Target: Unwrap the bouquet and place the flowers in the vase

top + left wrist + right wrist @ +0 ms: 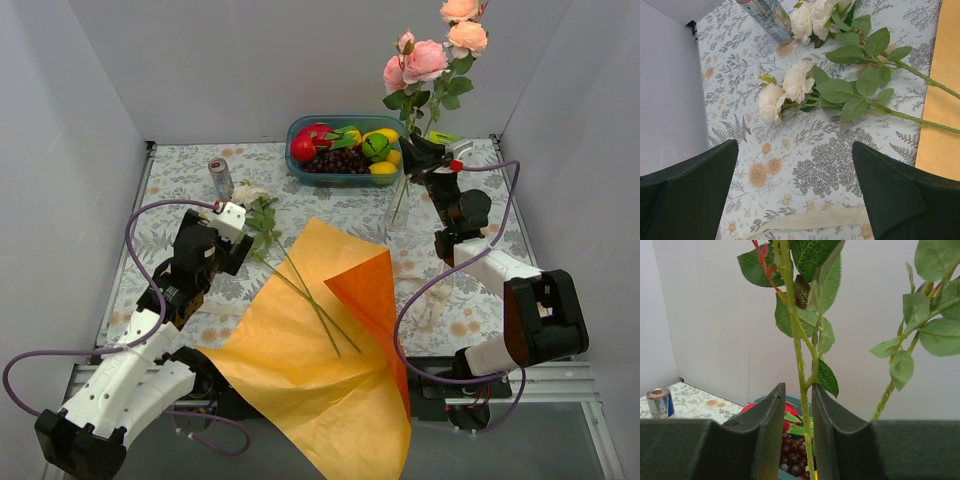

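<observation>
Right wrist view: right gripper [798,386] jaws slightly parted around rose stem [801,365], not pinching. Stem stands in vase [397,215], upper right of top view. Left gripper [795,145] spread wide above cream roses [785,90].

The left arm [120,385] and right arm [495,268] pair white shells with black joint blocks; a thin purple cable [127,240] trails along each. The left hand [795,145] and right hand [798,387] end in matte black, wedge-shaped fingers [690,195].

Matt creased orange wrapping paper [300,370], clear glossy glass vase [397,213], shiny metal can [220,178], plastic tub [345,181]
</observation>
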You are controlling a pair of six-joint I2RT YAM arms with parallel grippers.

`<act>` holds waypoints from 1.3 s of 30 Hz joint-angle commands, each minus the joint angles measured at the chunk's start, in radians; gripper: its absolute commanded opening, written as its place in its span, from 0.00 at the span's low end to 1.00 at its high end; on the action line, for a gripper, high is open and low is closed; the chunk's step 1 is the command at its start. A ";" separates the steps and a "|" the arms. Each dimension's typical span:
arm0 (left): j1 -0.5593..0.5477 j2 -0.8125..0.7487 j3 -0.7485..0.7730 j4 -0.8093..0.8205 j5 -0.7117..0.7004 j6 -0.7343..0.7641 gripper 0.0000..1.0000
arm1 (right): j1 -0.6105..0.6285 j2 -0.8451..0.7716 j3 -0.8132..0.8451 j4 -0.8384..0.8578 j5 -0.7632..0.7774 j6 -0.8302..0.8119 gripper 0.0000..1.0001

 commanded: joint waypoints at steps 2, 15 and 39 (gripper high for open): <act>0.007 -0.006 0.030 -0.002 0.004 -0.007 0.98 | 0.000 -0.063 -0.030 0.158 0.028 -0.025 0.35; 0.007 0.001 0.064 -0.016 0.017 -0.021 0.98 | -0.002 -0.103 -0.101 0.113 0.108 -0.026 0.59; 0.007 0.018 0.119 -0.027 0.031 -0.031 0.98 | 0.245 -0.515 -0.279 -0.641 0.294 -0.033 0.74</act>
